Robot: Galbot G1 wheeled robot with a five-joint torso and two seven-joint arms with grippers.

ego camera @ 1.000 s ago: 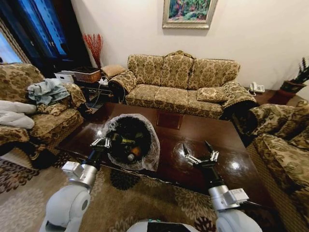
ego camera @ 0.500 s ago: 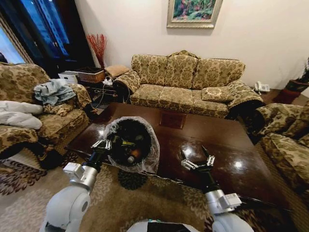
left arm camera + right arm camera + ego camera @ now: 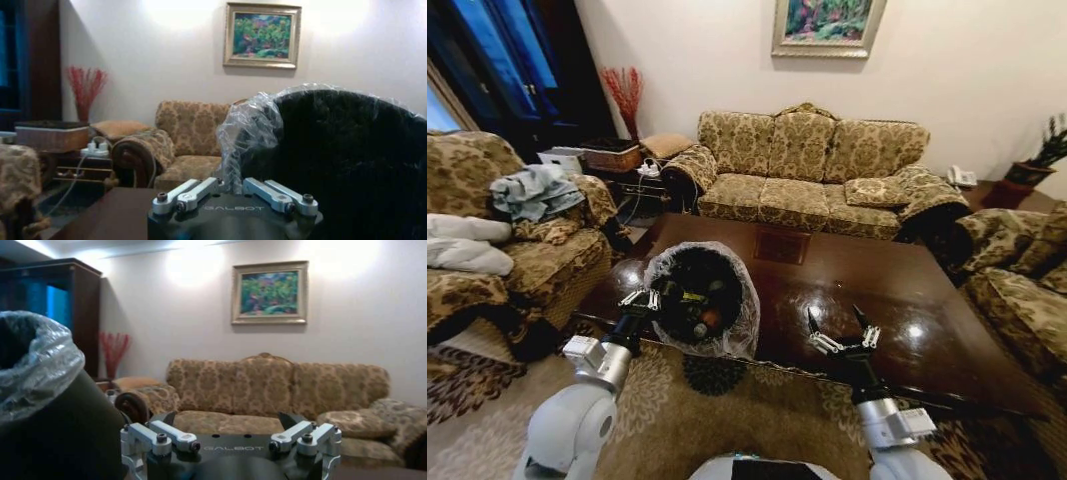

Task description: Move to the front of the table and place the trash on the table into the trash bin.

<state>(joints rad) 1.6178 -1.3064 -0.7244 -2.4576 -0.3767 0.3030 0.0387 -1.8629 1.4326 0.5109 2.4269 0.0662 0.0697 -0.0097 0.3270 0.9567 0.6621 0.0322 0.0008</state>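
**Bin Held at the Table Edge, Trash Already Inside**

At about nine o'clock from the frame's centre in the head view, the left gripper (image 3: 649,297) is clamped on the left rim of the trash bin (image 3: 739,320), its fingers closed over the plastic liner. This grip seems meant to keep the bin steady and tipped toward the robot, mouth facing up and slightly back at the camera, so its long axis leans from the table (image 3: 907,290) toward six o'clock. Inside the dark well lie small pieces of trash (image 3: 699,318): something orange, something pale, a green strip. At five o'clock, the right gripper (image 3: 839,335) hovers over the glossy top with its claw spread wide, holding nothing. The sofa (image 3: 812,165) stands beyond, at twelve.
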